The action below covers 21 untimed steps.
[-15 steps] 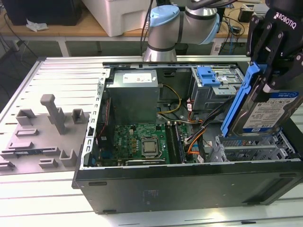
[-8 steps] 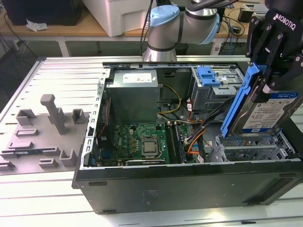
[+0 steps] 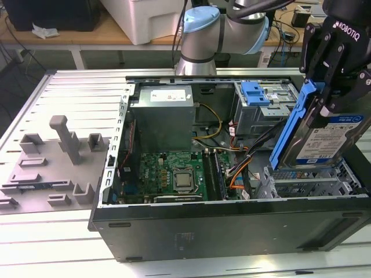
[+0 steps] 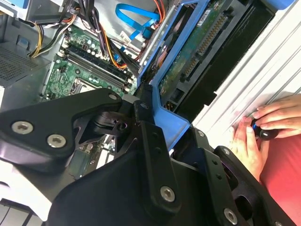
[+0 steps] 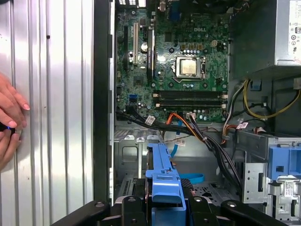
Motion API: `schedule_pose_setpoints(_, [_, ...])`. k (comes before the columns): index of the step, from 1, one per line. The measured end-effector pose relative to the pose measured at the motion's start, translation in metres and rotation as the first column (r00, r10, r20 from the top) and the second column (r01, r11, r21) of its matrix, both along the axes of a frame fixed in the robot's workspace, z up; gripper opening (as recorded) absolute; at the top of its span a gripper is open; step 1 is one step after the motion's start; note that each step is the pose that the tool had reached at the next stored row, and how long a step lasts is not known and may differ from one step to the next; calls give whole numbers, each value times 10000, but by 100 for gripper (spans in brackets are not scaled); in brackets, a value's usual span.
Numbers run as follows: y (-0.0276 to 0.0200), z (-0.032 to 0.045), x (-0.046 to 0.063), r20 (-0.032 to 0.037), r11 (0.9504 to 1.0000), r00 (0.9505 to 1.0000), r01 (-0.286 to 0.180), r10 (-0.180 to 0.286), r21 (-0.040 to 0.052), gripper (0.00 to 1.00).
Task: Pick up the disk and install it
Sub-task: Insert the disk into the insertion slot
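The disk [image 3: 326, 141], a silver drive with a blue-and-white label in a blue carrier rail [image 3: 288, 130], hangs tilted on edge over the open computer case at the exterior view's right. My black gripper [image 3: 331, 104] is shut on its upper end. Just beneath it lies the silver drive bay [image 3: 301, 184]. In the second wrist view the disk's green circuit-board side [image 4: 195, 54] faces the camera, with the fingers [image 4: 149, 141] clamped on the blue carrier [image 4: 168, 120]. In the first wrist view the carrier [image 5: 162, 172] sticks out from the gripper [image 5: 162, 209] toward the bay floor [image 5: 131, 157].
Inside the case are a grey power supply [image 3: 161, 119], the motherboard [image 3: 174, 174], orange and black cables [image 3: 240, 165] and a blue latch on a drive cage [image 3: 255, 95]. A person's hand [image 4: 263, 127] rests on the ribbed table beside the case. Grey fixtures [image 3: 64, 145] stand at the exterior view's left.
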<state>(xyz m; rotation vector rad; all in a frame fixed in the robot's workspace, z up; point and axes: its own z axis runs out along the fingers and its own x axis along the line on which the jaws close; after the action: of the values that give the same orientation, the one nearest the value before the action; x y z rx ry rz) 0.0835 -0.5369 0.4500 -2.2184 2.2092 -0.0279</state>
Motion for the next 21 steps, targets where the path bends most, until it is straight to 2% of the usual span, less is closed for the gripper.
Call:
schedule_pose_setpoints(17, [-2, -56, 9, 0, 10000, 10000, 0, 0, 0, 37])
schedule_pose_setpoints(21, [-19, -73, 9, -1, 10000, 10000, 0, 0, 0, 37])
